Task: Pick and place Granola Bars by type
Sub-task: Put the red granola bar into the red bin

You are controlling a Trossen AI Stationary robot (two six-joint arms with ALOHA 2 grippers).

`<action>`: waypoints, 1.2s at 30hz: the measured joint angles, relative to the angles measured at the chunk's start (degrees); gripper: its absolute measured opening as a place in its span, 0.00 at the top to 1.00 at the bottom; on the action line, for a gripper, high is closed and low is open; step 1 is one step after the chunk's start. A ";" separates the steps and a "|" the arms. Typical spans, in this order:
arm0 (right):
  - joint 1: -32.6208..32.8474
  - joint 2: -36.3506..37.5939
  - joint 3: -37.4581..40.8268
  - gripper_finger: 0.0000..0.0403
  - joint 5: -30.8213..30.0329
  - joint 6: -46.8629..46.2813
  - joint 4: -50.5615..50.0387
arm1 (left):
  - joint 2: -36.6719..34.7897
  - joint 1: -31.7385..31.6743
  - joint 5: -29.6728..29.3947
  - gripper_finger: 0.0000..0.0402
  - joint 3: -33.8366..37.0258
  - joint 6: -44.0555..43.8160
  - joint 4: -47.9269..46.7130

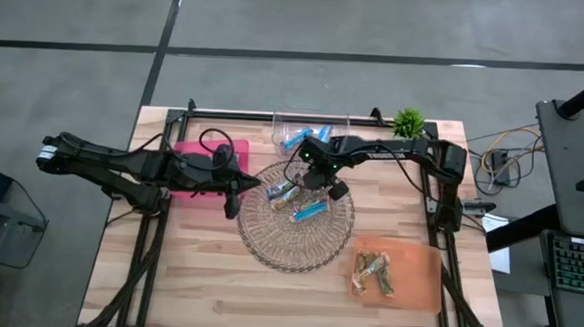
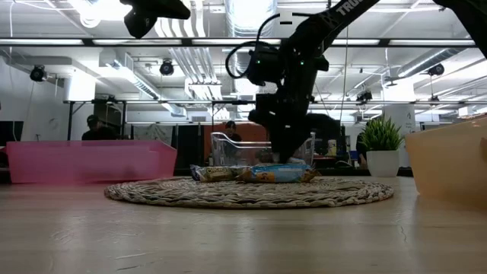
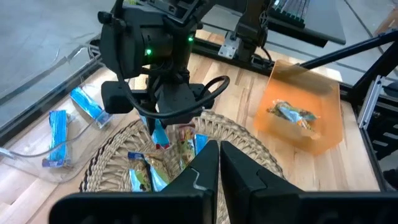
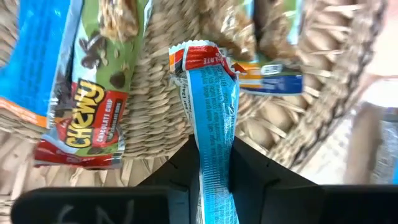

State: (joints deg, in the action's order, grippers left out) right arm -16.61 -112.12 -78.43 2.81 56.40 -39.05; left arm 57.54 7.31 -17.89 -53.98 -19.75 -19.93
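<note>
Several granola bars (image 1: 300, 199) lie on a round wicker tray (image 1: 298, 246), some blue, some in brownish-green wrappers such as a Chewy bar (image 4: 87, 93). My right gripper (image 1: 316, 185) stands over the tray's far part, pointing down, shut on a blue granola bar (image 4: 211, 99). My left gripper (image 3: 219, 168) is shut on nothing and hovers at the tray's left edge (image 1: 238, 196), in front of the pink bin. A clear bin (image 1: 309, 134) holds blue bars. An orange bin (image 1: 396, 274) holds brownish-green ones. My right gripper pinches the blue bar between its two fingers, near one end of the wrapper (image 4: 215, 158). The fingers come from above and point steeply down. The bar hangs below them, its crimped red end (image 4: 198, 59) lowest and close over the tray; whether that end touches the wicker I cannot tell.
The pink bin (image 1: 212, 169) stands at the left under my left arm. A small green plant (image 1: 408, 122) is at the far right corner. Bare wood lies along the near edge (image 1: 215, 300). People and desks show in the room beyond.
</note>
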 joint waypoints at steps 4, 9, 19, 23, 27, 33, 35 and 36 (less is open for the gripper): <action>0.21 2.01 0.00 0.86 0.17 -2.41 -0.14 | -0.04 -0.09 -0.02 1.00 -0.46 1.10 0.27; 0.44 3.89 0.00 0.86 1.81 -6.24 0.37 | -0.04 -0.09 -0.01 1.00 -0.54 1.22 0.22; 2.67 4.05 0.00 0.86 8.01 -14.11 2.77 | -2.09 -0.07 -1.65 1.00 -0.22 1.12 -0.04; 3.59 4.04 -1.06 0.85 8.34 -16.14 3.58 | -4.54 -0.07 -2.92 1.00 -0.14 1.08 -2.16; 4.34 4.05 -3.66 0.85 8.31 -18.51 3.89 | -7.76 -0.06 -4.73 1.00 -0.12 -0.68 -8.20; 4.60 4.07 -8.41 0.85 9.52 -24.72 7.67 | -12.47 -0.07 -8.26 1.00 -0.10 -2.76 -14.45; 4.60 4.07 -9.84 0.85 9.69 -27.46 10.16 | -13.59 -0.07 -9.01 1.00 -0.10 -2.62 -15.06; 4.60 4.07 -10.44 0.85 9.73 -28.74 11.42 | -14.12 -0.03 -9.42 1.00 -0.10 -2.62 -15.36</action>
State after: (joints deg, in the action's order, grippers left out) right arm -12.01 -108.05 -88.88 12.54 27.66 -27.63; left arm 43.42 7.28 -27.31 -54.08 -22.37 -35.29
